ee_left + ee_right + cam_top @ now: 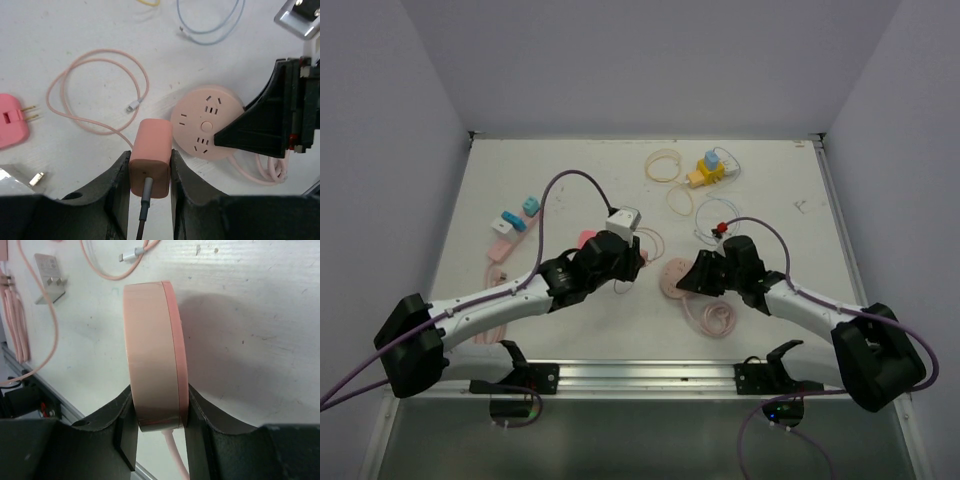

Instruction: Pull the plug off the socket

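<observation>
Pinched in the left gripper (150, 162), at the lower middle of the frame, sits one pink plug (150, 142). It is clear of the one round socket (200, 122) just to its right. The right gripper (159, 400) clamps that socket edge-on. The pull looks finished, so the next move calls for setting both pieces down gently.

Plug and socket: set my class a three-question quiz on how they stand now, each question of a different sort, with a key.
1. True or false: the pink plug is seated in the round socket.
2. The right gripper is: A shut on the socket, B open above it, C out of view.
3. Fill in: the left gripper grips the ____.
Key: 1 false, the holes are bare; 2 A; 3 plug.
</observation>
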`<action>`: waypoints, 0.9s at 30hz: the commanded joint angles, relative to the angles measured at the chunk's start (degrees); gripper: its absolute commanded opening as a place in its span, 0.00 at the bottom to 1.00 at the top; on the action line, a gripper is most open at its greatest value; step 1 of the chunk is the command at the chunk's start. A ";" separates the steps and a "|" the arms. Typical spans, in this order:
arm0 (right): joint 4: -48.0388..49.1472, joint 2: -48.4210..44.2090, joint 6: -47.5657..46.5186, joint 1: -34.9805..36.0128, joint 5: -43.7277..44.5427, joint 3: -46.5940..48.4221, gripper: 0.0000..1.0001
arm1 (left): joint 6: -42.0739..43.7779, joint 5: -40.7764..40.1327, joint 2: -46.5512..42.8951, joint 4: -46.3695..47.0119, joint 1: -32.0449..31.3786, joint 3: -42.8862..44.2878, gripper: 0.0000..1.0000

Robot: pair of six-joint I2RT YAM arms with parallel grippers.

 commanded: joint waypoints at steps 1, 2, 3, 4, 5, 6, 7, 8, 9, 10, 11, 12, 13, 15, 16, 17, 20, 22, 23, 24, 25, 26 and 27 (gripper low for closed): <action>-9.84 0.52 -1.40 -0.26 10.48 -1.66 0.00 | 1.60 -4.53 -4.37 2.92 0.69 1.28 0.00; -9.58 0.52 -1.31 -0.26 10.05 -1.75 0.00 | 1.68 -4.09 -4.46 3.62 0.69 1.11 0.00; -8.97 0.34 -1.05 -0.26 9.61 -1.92 0.00 | 1.60 -3.65 -4.46 4.14 0.69 1.11 0.00; -7.57 0.17 -0.87 -0.26 8.99 -2.18 0.00 | 1.51 -3.04 -4.37 4.41 0.69 1.02 0.00; -6.86 -0.10 -0.70 -0.26 7.59 -2.27 0.00 | 1.42 -3.12 -4.20 4.33 0.69 1.11 0.00; -6.42 -0.79 -0.70 -0.26 7.14 -2.62 0.00 | 1.16 -3.38 -4.20 4.24 0.69 1.28 0.00; -6.06 -1.15 -0.44 -0.17 6.62 -2.62 0.00 | 1.07 -4.08 -4.20 4.15 0.69 1.37 0.00; -5.28 -1.85 -0.43 -0.26 6.09 -2.89 0.00 | 0.98 -4.35 -4.28 3.80 0.69 1.29 0.00; -5.18 -2.29 -0.26 -0.26 6.09 -3.24 0.00 | 0.28 -4.61 -4.20 3.54 0.95 1.28 0.00; -5.01 -3.69 0.00 -0.26 6.17 -3.41 0.00 | -0.25 -4.44 -4.02 3.19 1.83 1.11 0.00; -4.92 -4.22 0.01 -0.26 6.26 -3.59 0.00 | -0.77 -3.83 -3.67 2.66 2.71 0.76 0.00; -4.74 -4.93 0.09 -0.26 6.35 -3.94 0.00 | -1.47 -2.87 -3.50 2.92 3.85 0.32 0.00; -4.66 -6.06 0.36 -0.34 6.44 -4.12 0.00 | -1.74 0.19 -3.32 3.44 6.38 -0.29 0.00; -4.65 -7.21 0.45 -0.34 6.52 -4.38 0.00 | -2.09 3.28 -2.71 5.81 10.07 -2.05 0.00; -4.83 -7.74 0.62 -0.43 6.61 -4.56 0.00 | -2.10 4.95 -2.27 6.78 10.88 -2.23 0.00; -4.92 -9.05 0.71 -0.52 6.70 -4.56 0.00 | -1.92 5.40 -0.61 8.44 11.32 -2.14 0.00; -5.44 -11.69 1.24 -0.78 7.05 -4.74 0.00 | -1.31 6.98 4.48 8.81 11.68 0.30 0.00; -6.49 -13.10 1.41 -1.05 7.40 -4.56 0.00 | -1.04 8.03 7.30 9.24 11.68 1.63 0.00; -6.94 -13.72 1.41 -1.14 7.58 -4.38 0.00 | -0.95 8.30 9.84 9.60 11.77 2.68 0.00; -7.46 -15.11 1.41 -1.40 7.93 -4.03 0.00 | -1.04 8.22 11.08 9.60 11.77 3.30 0.04; -8.60 -15.74 1.41 -1.57 8.19 -3.86 0.00 | -0.95 8.30 13.36 9.69 11.77 4.26 0.07; -9.04 -16.53 1.33 -1.75 8.80 -3.68 0.00 | -0.95 8.39 14.51 9.95 11.77 4.79 0.09; -9.57 -17.66 1.33 -2.01 9.07 -3.42 0.00 | -1.04 8.56 15.57 9.86 11.85 5.32 0.15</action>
